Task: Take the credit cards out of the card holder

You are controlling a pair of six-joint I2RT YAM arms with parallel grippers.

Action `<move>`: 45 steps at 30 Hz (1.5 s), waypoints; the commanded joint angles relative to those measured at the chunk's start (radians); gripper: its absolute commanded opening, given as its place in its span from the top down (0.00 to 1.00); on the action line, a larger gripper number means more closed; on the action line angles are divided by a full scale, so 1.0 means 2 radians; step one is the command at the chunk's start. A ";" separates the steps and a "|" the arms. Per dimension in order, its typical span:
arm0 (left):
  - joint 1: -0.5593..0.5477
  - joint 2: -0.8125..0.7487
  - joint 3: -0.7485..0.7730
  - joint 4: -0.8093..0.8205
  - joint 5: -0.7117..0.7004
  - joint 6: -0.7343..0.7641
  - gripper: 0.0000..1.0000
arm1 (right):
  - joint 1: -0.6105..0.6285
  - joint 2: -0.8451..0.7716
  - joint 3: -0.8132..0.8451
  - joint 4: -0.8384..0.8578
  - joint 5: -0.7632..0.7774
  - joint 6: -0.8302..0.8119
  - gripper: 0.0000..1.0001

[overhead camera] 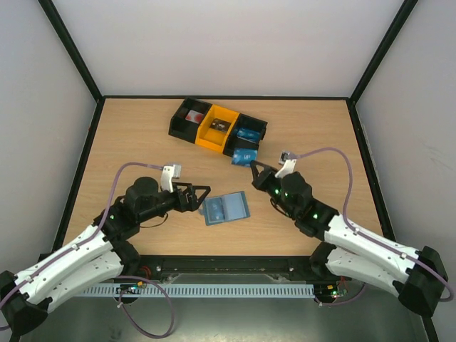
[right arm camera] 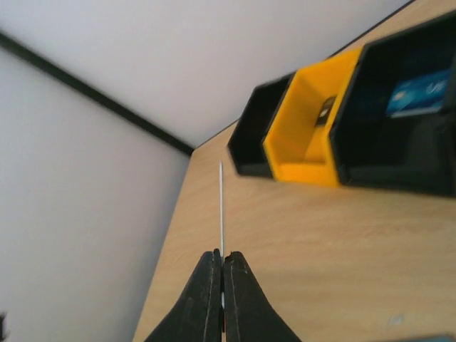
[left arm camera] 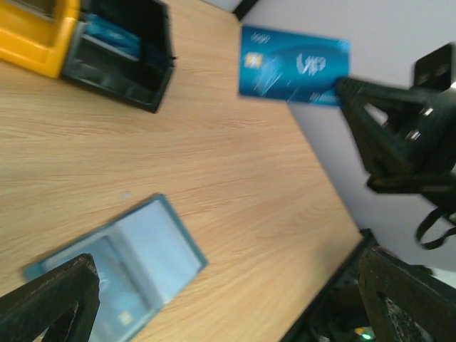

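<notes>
1. The slate-blue soft bifold card holder (overhead camera: 226, 209) lies opened flat on the light wooden worktop (overhead camera: 142, 135), near the middle, between the two arms.
2. The left pincer (overhead camera: 201, 197) is spread wide and holds nothing. It sits just beside the card holder's left edge.
3. The right pincer (overhead camera: 254, 173) is pressed together, pinching a bright blue plastic credit card (overhead camera: 244, 157) by one edge.
4. The card is clear of the worktop, to the far right of the card holder and apart from it.
5. A row of black and yellow plastic tray compartments (overhead camera: 214, 128) stands at the far centre. The held card hangs just near its right end.
</notes>
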 commanded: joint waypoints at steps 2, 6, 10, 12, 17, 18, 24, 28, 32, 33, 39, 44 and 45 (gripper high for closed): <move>0.001 0.021 0.033 -0.089 -0.074 0.049 0.00 | -0.072 0.072 0.056 -0.012 0.010 -0.018 0.98; 0.001 0.038 0.048 -0.113 -0.074 0.076 0.00 | -0.114 0.137 0.083 0.005 -0.006 -0.037 0.98; 0.002 0.046 0.046 -0.117 -0.082 0.082 0.00 | -0.143 0.194 0.106 0.018 -0.009 -0.045 0.98; 0.002 0.045 0.044 -0.119 -0.091 0.083 0.00 | -0.158 0.221 0.111 0.035 -0.009 -0.044 0.98; 0.002 0.041 0.040 -0.125 -0.106 0.092 0.00 | -0.194 0.295 0.137 0.057 -0.013 -0.031 0.98; 0.002 0.040 0.039 -0.125 -0.107 0.094 0.00 | -0.200 0.310 0.144 0.061 -0.015 -0.028 0.98; 0.002 0.033 0.036 -0.125 -0.107 0.101 0.00 | -0.211 0.383 0.200 0.075 -0.026 -0.016 0.98; 0.002 0.027 0.035 -0.123 -0.103 0.104 0.00 | -0.211 0.427 0.234 0.078 -0.023 -0.008 0.98; 0.003 0.023 0.036 -0.125 -0.105 0.105 0.00 | -0.212 0.470 0.265 0.076 -0.026 0.003 0.98; 0.003 0.021 0.036 -0.125 -0.106 0.104 0.00 | -0.211 0.478 0.270 0.074 -0.022 0.007 0.98; 0.002 0.017 0.035 -0.122 -0.106 0.104 0.00 | -0.212 0.514 0.298 0.072 0.012 0.027 0.98; 0.002 0.015 0.038 -0.127 -0.105 0.108 0.00 | -0.211 0.543 0.316 0.076 0.021 0.034 0.98; 0.002 0.014 0.038 -0.126 -0.105 0.108 0.00 | -0.211 0.548 0.319 0.078 0.021 0.033 0.98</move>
